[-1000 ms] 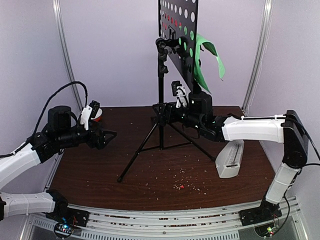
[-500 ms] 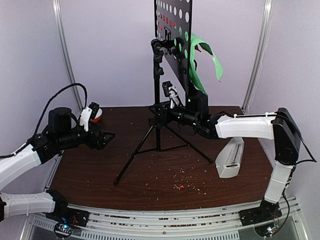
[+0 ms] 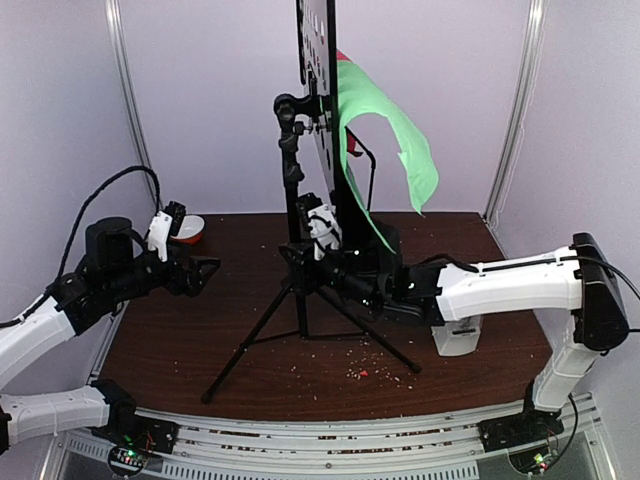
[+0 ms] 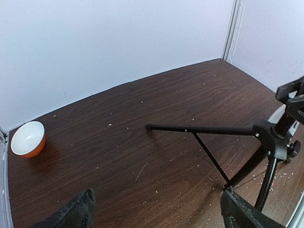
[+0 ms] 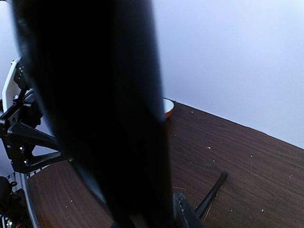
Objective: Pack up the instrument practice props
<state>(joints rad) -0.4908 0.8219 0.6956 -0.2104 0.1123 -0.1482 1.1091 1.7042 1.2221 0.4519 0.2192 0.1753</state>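
The packing is barely beginning, by the look of it. The music stand [image 3: 293, 215] is standing at full height on its spread tripod in the middle of the bench [image 3: 170, 350], with its perforated desk [image 3: 318, 90] showing edge-on at the top. The green page [image 3: 385, 120] is hanging from the right face of that desk and drooping to the right. A sliver of red page [image 3: 343, 56] is showing just above it, so neither sheet is off the stand. The white metronome [image 3: 456, 338] is sitting on the bench at the right, partly hidden behind the right arm, and nothing is gripping it.

The right arm is lying stretched across from the right, and the right pincer [image 3: 305, 262] is pinching the stand's shaft just above the hub where the legs meet. In the right wrist view the black shaft is filling the frame directly in front of the camera. The left pincer [image 4: 156, 192] is hovering at the left of the bench, spread wide and empty, facing the tripod and well apart from it. The orange-and-white bowl [image 4: 27, 139] is sitting at the far left.

As I judge it, nothing is packed yet. The pages are waiting to come off, the stand to be folded, and the metronome to be stowed. No case or box is showing in any view, so I cannot tell where the things are going.
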